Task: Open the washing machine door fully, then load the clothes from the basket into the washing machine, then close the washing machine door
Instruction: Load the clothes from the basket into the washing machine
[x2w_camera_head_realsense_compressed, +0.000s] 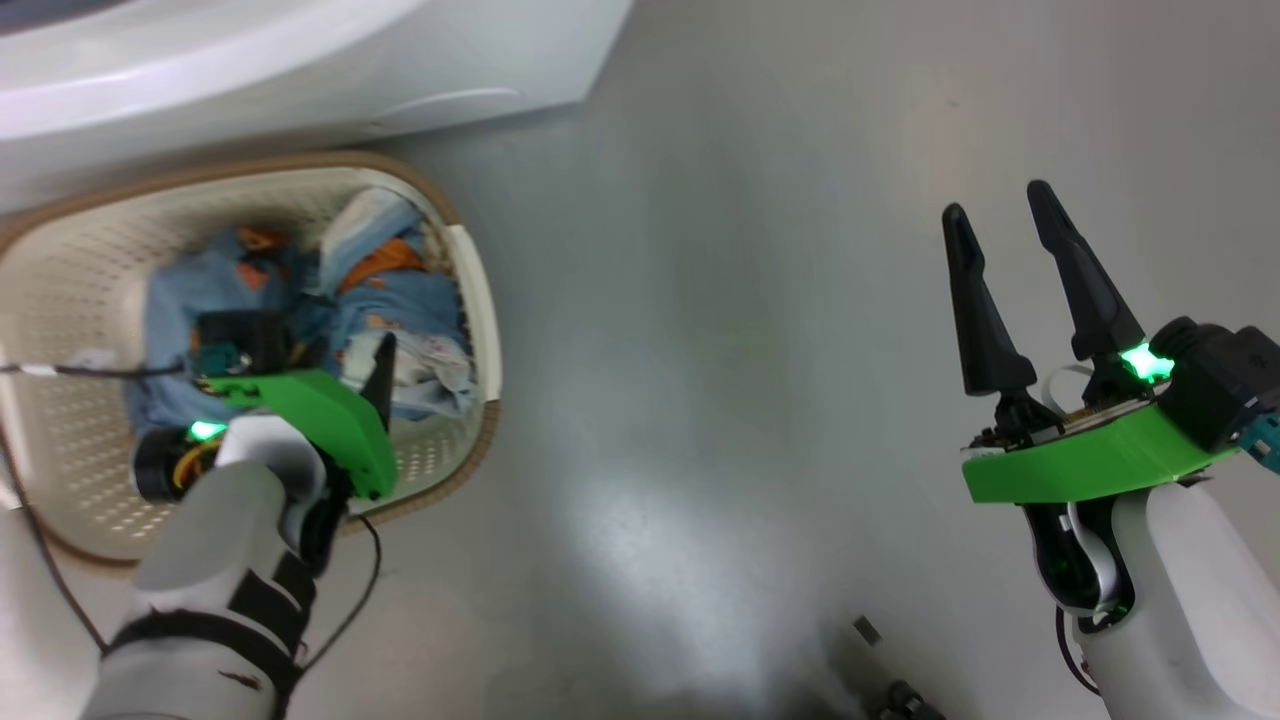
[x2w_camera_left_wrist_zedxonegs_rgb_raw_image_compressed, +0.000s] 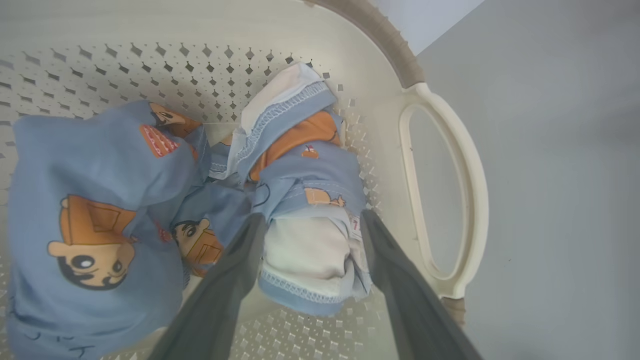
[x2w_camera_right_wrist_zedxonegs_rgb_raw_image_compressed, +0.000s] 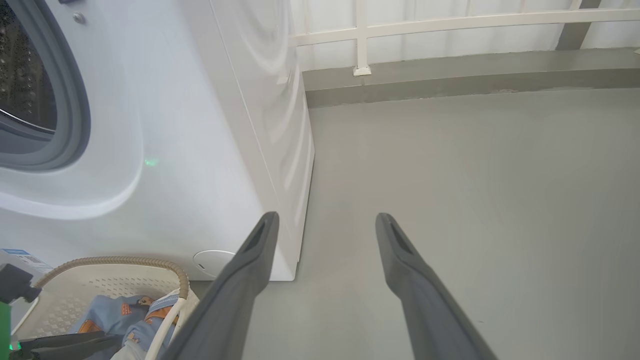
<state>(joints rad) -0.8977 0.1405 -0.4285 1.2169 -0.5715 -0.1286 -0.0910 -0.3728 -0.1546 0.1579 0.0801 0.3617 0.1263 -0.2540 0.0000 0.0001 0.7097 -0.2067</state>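
Observation:
The cream basket (x2w_camera_head_realsense_compressed: 478, 300) stands on the floor against the white washing machine (x2w_camera_head_realsense_compressed: 300, 60). Light-blue clothes (x2w_camera_head_realsense_compressed: 400, 300) with orange cartoon prints lie in it. My left gripper (x2w_camera_head_realsense_compressed: 350, 370) reaches down into the basket. In the left wrist view it (x2w_camera_left_wrist_zedxonegs_rgb_raw_image_compressed: 314, 222) is open, its fingers straddling a white-and-blue bundle (x2w_camera_left_wrist_zedxonegs_rgb_raw_image_compressed: 310, 250) by the basket's handle (x2w_camera_left_wrist_zedxonegs_rgb_raw_image_compressed: 475, 175). My right gripper (x2w_camera_head_realsense_compressed: 998, 205) hovers open over bare floor, holding nothing. The right wrist view shows the grey gasket (x2w_camera_right_wrist_zedxonegs_rgb_raw_image_compressed: 75, 100) and the drum (x2w_camera_right_wrist_zedxonegs_rgb_raw_image_compressed: 22, 75). The door is out of view.
Grey floor (x2w_camera_head_realsense_compressed: 720, 350) stretches to the right of the basket and the machine. A black cable (x2w_camera_head_realsense_compressed: 40, 540) runs along the basket's left side. A white railing (x2w_camera_right_wrist_zedxonegs_rgb_raw_image_compressed: 450, 22) on a low kerb closes the far end. Small dark objects (x2w_camera_head_realsense_compressed: 900, 700) lie near my base.

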